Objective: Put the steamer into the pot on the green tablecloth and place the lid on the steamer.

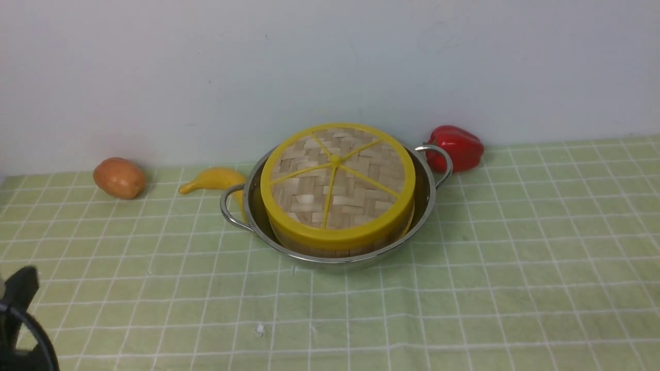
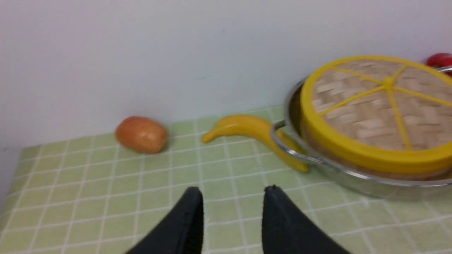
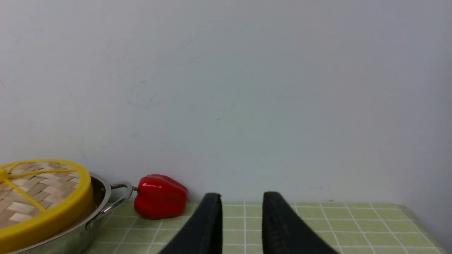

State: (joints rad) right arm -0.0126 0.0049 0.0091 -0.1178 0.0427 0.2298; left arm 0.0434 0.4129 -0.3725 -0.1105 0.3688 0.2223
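Note:
The pot, shiny steel with two loop handles, stands mid-table on the green tablecloth. The steamer sits inside it, only a strip of its bamboo wall showing. The lid, a woven disc with yellow rim and spokes, lies flat on top and hides the steamer's contents. My left gripper is open and empty over the cloth, left of the pot and apart from it. My right gripper is also open and empty, to the right of the pot. A black part of the left arm shows at the bottom left corner.
A brownish-orange potato and a yellow banana lie behind the pot's left handle. A red pepper lies by its right handle. All sit near the pale wall at the table's back edge.

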